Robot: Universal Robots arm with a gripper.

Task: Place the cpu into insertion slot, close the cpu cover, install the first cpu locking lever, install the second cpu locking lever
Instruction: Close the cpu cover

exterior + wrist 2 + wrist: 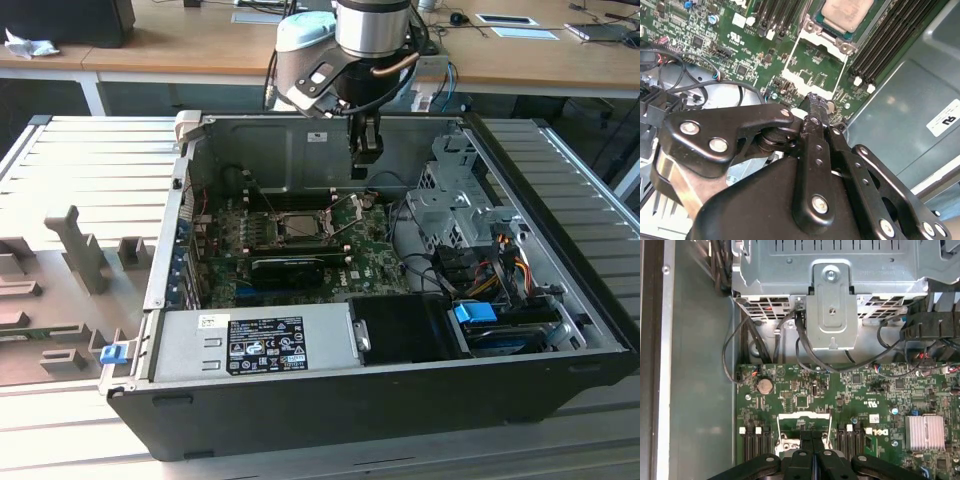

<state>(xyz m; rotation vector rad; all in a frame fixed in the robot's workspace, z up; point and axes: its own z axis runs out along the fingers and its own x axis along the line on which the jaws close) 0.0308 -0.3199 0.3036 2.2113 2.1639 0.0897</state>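
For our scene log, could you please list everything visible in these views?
grey ribbed metal table: 1, grey, beneath everything else
black open-sided computer case: 1, black, on the table
green motherboard: 1, green, inside the case
small square silvery-grey cpu: 1, silvery, mid-board
dull silver windowed cpu cover: 1, silver, swung open beside the cpu
long black card: 1, black, next to the cpu
grey power supply box: 1, grey, along the case's near wall
black gripper: 1, black, shut, above the motherboard

Gripper hangs inside the open computer case, above the green motherboard; cpu sits in insertion slot.
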